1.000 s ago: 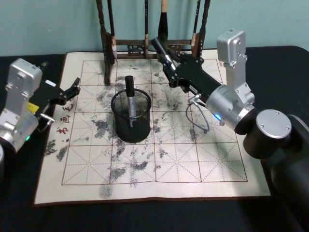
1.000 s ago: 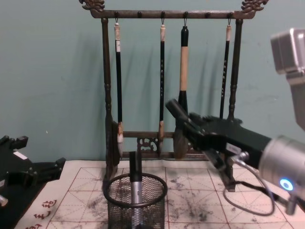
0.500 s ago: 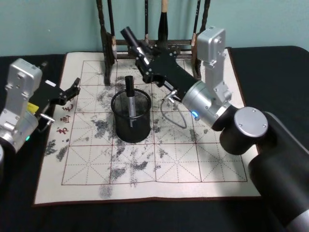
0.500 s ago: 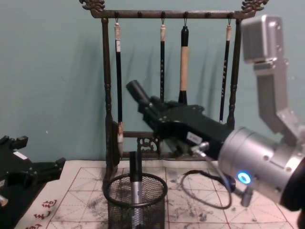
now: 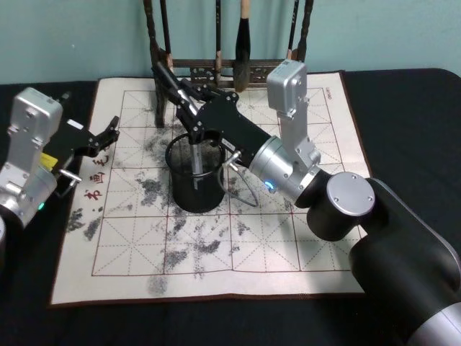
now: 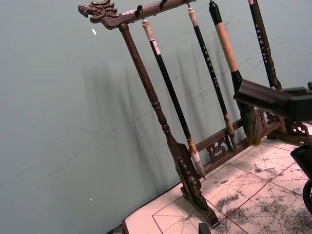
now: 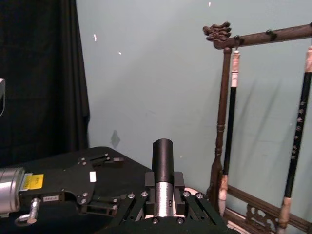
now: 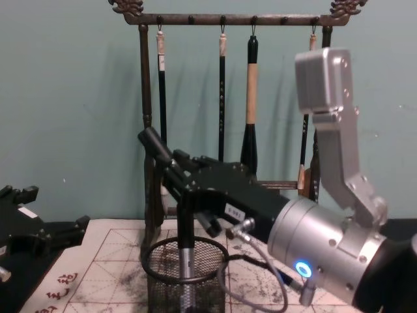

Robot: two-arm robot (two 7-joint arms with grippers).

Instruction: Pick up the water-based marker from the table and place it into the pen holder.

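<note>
My right gripper (image 5: pixel 184 102) is shut on a water-based marker (image 5: pixel 167 78) with a black cap and silver body, which points up and away to the left. It hangs above the back-left rim of the black mesh pen holder (image 5: pixel 196 180) on the table's white mat (image 5: pixel 288 238). In the chest view the held marker (image 8: pixel 152 143) sits higher than the pen holder (image 8: pixel 186 280). Another marker (image 5: pixel 194 148) stands upright inside the holder. From the right wrist the held marker (image 7: pixel 163 170) shows between the fingers (image 7: pixel 178 183). My left gripper (image 5: pixel 106 135) rests open at the mat's left edge.
A tall dark wooden brush rack (image 5: pixel 216 68) with several hanging brushes (image 8: pixel 251 85) stands at the back of the mat, just behind my right gripper. A loose cable (image 5: pixel 241 184) dangles from the right wrist beside the holder. The mat's front half holds only ink stains.
My right arm has swung leftwards with the marker, from the rack's right side to above the pen holder. The left arm has stayed still.
</note>
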